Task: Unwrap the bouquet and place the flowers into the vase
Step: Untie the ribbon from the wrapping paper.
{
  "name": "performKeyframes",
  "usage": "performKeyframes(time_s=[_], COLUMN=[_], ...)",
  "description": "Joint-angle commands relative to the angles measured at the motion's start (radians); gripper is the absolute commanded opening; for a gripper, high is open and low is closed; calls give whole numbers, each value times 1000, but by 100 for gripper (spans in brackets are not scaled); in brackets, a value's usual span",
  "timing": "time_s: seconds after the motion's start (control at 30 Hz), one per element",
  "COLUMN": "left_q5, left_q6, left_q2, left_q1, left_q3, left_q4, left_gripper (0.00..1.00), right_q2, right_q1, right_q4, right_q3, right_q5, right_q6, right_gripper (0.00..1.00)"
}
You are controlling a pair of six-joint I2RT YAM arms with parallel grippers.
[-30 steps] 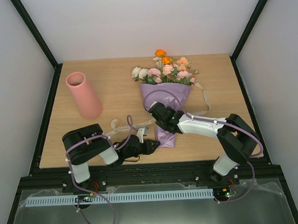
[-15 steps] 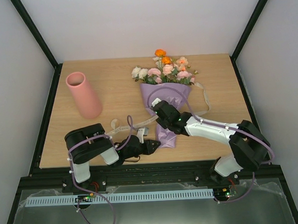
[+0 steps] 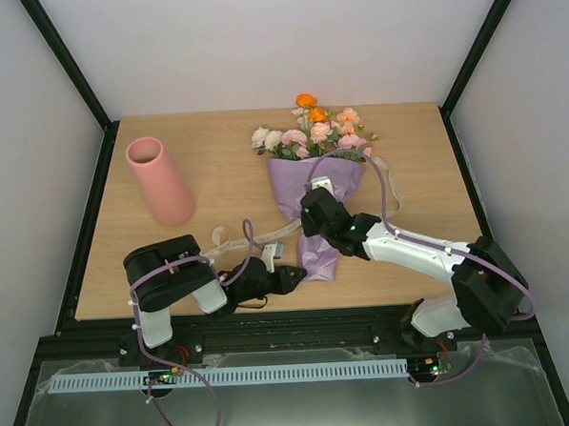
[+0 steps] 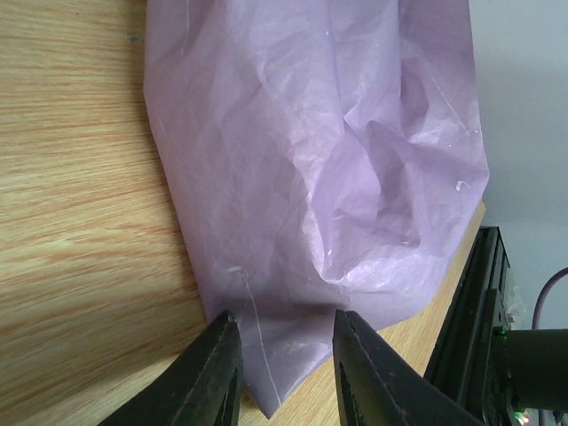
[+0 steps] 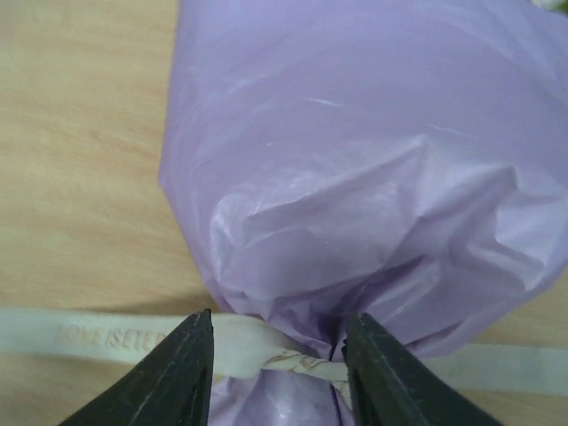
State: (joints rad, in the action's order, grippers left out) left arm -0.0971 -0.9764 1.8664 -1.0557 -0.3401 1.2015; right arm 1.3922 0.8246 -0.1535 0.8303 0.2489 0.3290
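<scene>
My right gripper's (image 5: 280,318) fingers (image 5: 177,373) are standing spread apart, gripping nothing. They're straddling the knot (image 5: 293,359) of the flat cream printed ribbon (image 5: 106,335) where it's cinching the neck of the glossy lilac paper cone (image 5: 355,160). My left gripper (image 4: 284,318) is sitting w/ jaws partway apart either side of the cone's pointed tail. Can't tell if it's pinching the paper or just bracketing it.

The bouquet (image 3: 288,184), that cone w/ pink, cream and orange artificial flowers (image 3: 318,130), is lying mid-table, a bit right of centre. Blooms are pointing at the far edge, tail toward the near edge. The tall salmon-pink matte cylinder vase (image 3: 159,179) is standing near the left edge of the light wooden table (image 3: 214,140), well apart from the bouquet.

Step, as I'm reading it: undoing the tie. To do it well, I'm aiming to close on ribbon only, no paper, just beside the knot. Then I'm pulling slowly along the table while the left end is anchoring the tail, b/c glossy paper prob. slides.
</scene>
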Motion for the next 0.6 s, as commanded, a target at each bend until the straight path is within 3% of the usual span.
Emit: performKeyframes(time_s=[0.0, 0.27, 0.57], left_q5=[-3, 5, 2], left_q6=[5, 18, 9], left_q2=[22, 0, 13], left_q1=[-14, -18, -21], left_q3=[14, 6, 10], left_q4=[-22, -50, -24], left_gripper=[46, 46, 47], right_q2=[-60, -220, -162], right_q1=[-20, -30, -41], right_q4=[57, 320, 511], right_q3=[-40, -254, -337], right_q5=[-21, -53, -174], right_q6=[381, 714, 843], right_gripper=[45, 57, 64])
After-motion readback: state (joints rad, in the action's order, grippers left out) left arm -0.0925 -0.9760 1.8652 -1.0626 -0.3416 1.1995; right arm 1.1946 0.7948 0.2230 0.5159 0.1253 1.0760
